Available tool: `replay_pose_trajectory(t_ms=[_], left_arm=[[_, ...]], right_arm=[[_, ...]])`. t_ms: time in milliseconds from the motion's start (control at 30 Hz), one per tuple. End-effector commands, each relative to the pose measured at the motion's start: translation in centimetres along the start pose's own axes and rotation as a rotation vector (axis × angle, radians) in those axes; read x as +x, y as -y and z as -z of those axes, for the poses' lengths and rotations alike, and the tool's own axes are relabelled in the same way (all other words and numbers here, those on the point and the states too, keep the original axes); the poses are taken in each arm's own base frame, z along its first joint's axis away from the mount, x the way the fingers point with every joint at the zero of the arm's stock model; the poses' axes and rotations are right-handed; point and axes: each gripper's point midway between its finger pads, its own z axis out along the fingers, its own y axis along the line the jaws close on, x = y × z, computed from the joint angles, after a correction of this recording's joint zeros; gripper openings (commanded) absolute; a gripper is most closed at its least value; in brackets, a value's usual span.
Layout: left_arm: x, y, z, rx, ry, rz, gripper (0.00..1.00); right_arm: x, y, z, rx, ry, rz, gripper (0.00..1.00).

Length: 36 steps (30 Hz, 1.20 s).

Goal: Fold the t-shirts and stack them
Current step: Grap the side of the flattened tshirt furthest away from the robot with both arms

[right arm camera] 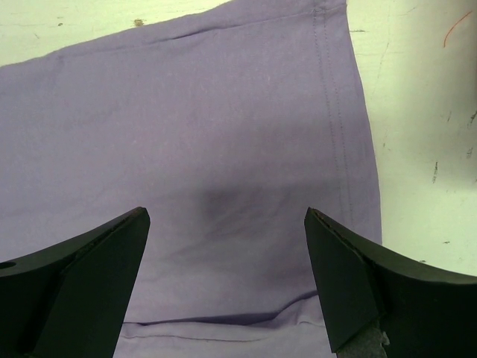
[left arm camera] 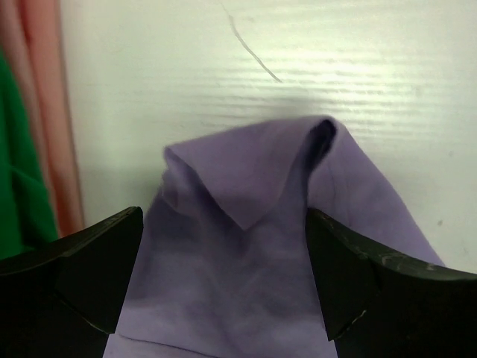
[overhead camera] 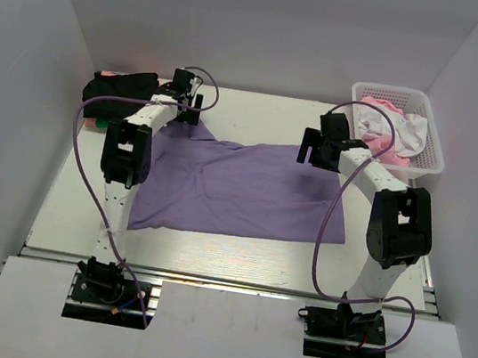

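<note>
- Two arms hang over one lavender t-shirt (overhead camera: 238, 188), which lies spread across the middle of the table (overhead camera: 236, 255). Its near edge is fairly straight and its far-left corner is bunched.
- Left gripper (left arm camera: 223, 224): jaws wide apart and holding nothing. It sits low over that bunched far-left corner, where the cloth rises in a small crumpled peak between the fingers.
- Right gripper (right arm camera: 226, 224): also fully spread and empty. It is poised over flat cloth near the shirt's far-right part, with a stitched hem running just to its right.
- A black shirt pile (overhead camera: 122, 89) sits in the table's far-left corner, with green and pink cloth showing at its edge. I take it to be the stack.
- The white basket (overhead camera: 430, 163) stands in the far-right corner and holds pink and white cloth (overhead camera: 390, 130), probably waiting its turn.
- Step in hand, as I judge it: the lavender shirt is laid out but not yet folded, and the arms are lining up their first grasp.
- The next move calls for each gripper to come down and pinch one layer at its own far corner. The left one should first smooth or catch the crumpled peak cleanly, so that both can carry the far edge evenly towards the near edge.
</note>
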Motion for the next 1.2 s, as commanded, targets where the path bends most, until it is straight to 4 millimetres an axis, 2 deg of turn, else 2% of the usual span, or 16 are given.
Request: replay_pose_trajectory(t_ms=[0,133,233,333,467,533,567,667,700,767,800,900,967,1000,1133,1167], left_arm=[[-2.7,-1.2,0.6,-0.054,0.061,0.014,1.00],[-4.3,-1.5,0.9,-0.069,0.118,0.031,1.00],[-5.4,-0.6,1.0,-0.009,0.157,-0.001,1.00],[-5.1,-0.2,0.0,0.001,0.153,-0.015,1.00],[-5.0,-0.5,-0.4,-0.019,0.142,-0.028,0.93],[-4.9,-0.7,-0.6,-0.032,0.144,-0.045,0.83],[-4.9,-1.5,-0.7,-0.050,0.142,-0.038,0.73],[-5.3,-1.5,-0.7,-0.051,0.161,-0.033,0.53],[-5.3,-1.3,-0.7,-0.042,0.161,-0.033,0.37],[-5.6,-1.2,-0.7,-0.033,0.171,-0.041,0.18],[-5.8,-1.2,-0.7,-0.034,0.181,-0.038,0.00],[-6.7,-1.5,0.2,-0.037,0.212,-0.052,0.00],[-7.7,-1.7,1.4,-0.031,0.249,-0.066,0.00],[-7.9,-1.8,1.8,-0.033,0.260,-0.074,0.00],[-7.7,-2.1,3.3,-0.024,0.265,-0.088,0.00],[-7.8,-2.2,3.7,-0.025,0.274,-0.086,0.00]], right_arm=[[-2.0,-0.4,0.6,-0.022,0.036,-0.012,0.90],[-1.8,-0.4,0.4,-0.030,0.027,-0.019,0.90],[-1.6,-0.2,0.1,-0.027,0.014,-0.024,0.90],[-1.2,0.0,0.0,-0.014,0.006,-0.018,0.90],[-1.0,0.3,-0.1,-0.001,0.002,-0.023,0.90],[-0.4,0.4,-0.4,0.000,-0.017,-0.025,0.90],[-0.1,0.3,-0.6,0.004,-0.025,-0.021,0.90],[0.0,0.6,-1.0,0.013,-0.034,-0.029,0.90],[-0.1,0.6,-1.1,0.018,-0.031,-0.028,0.90],[-0.5,0.6,-1.2,0.027,-0.023,-0.036,0.90],[-1.1,0.8,-1.1,0.037,-0.008,-0.039,0.90],[-1.9,0.7,-1.7,0.051,0.001,-0.038,0.90],[-3.8,1.0,-1.9,0.089,0.042,-0.059,0.90],[-3.7,1.3,-2.4,0.111,0.031,-0.060,0.90],[-6.7,1.3,-3.5,0.158,0.087,-0.125,0.90],[-6.4,1.3,-4.9,0.171,0.064,-0.130,0.90]])
